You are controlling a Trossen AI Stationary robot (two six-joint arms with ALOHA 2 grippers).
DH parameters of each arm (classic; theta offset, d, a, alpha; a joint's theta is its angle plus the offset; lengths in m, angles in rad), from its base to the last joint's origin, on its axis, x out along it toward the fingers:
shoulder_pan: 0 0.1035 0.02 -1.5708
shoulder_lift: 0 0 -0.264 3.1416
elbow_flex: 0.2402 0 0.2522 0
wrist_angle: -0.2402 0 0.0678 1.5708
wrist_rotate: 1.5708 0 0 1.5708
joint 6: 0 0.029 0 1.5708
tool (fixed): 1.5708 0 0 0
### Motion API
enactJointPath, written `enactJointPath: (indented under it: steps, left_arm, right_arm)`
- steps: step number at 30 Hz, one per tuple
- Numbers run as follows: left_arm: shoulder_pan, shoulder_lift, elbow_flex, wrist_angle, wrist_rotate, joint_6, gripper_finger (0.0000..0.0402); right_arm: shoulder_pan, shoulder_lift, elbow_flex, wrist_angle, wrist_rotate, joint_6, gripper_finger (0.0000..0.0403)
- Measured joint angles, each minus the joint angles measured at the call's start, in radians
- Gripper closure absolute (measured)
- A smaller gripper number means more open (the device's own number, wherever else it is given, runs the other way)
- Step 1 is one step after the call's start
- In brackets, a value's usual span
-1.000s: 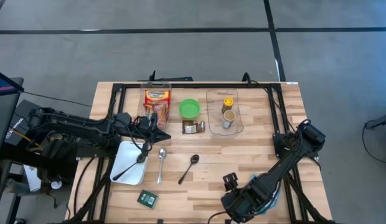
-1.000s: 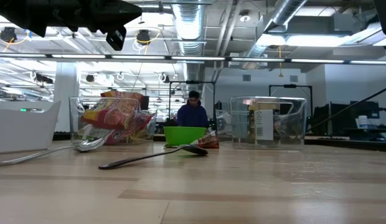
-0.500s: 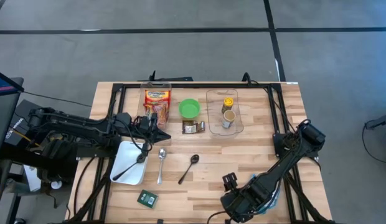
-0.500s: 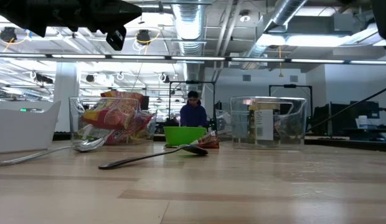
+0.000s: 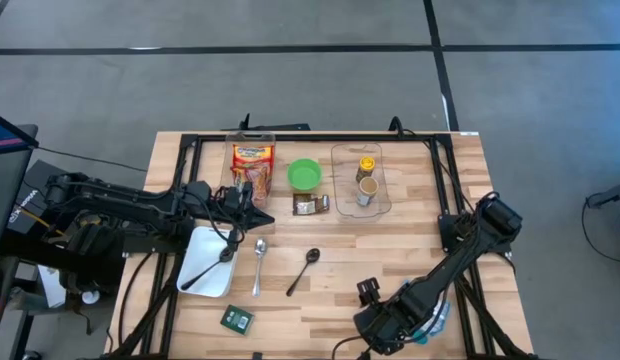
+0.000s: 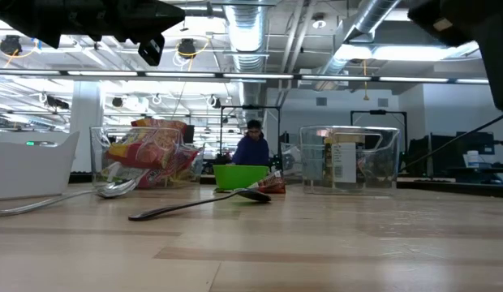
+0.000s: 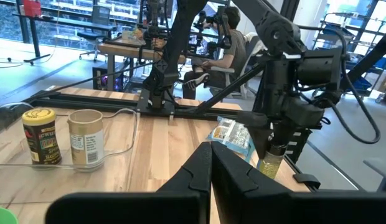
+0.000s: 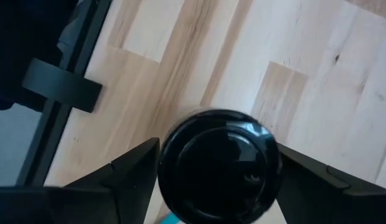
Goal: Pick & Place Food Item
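Note:
My right gripper (image 5: 388,325) is near the table's near edge, right of the middle, part open around a small yellowish bottle with a dark round cap (image 8: 218,165). The bottle also shows in the left wrist view (image 7: 269,163). A blue-and-white packet (image 7: 232,137) lies beside it. My left gripper (image 5: 262,212) is shut and empty, above the table beside the clear bin holding a red snack bag (image 5: 252,162). A green bowl (image 5: 305,175) and a small packet (image 5: 310,206) lie in the middle. My right gripper holds the bottle by its top, just under the dark cap (image 7: 273,149), between its two fingers (image 8: 134,171). The fingers come from above, pointing down. The bottle stands upright below them; whether its base is on the table I cannot tell.
A clear bin with two jars (image 5: 362,180) stands at the back right. A white tray (image 5: 202,250) with a black spoon lies near the left. A silver spoon (image 5: 258,265), a black spoon (image 5: 304,270) and a green packet (image 5: 236,318) lie in front. A person (image 6: 251,150) sits beyond the table.
My right arm has shifted a little, and more of it now shows at the top right of the low view. In the high view the blue-and-white packet now shows beside the right gripper.

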Motion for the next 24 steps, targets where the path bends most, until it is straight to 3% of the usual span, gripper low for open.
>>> enactJointPath:
  steps: [24]
  left_arm:
    - [0.000, 0.000, 0.000, 0.000, 0.000, 0.000, 0.0401]
  right_arm:
    - [0.000, 0.000, -0.063, 0.120, -0.012, -0.007, 0.0127]
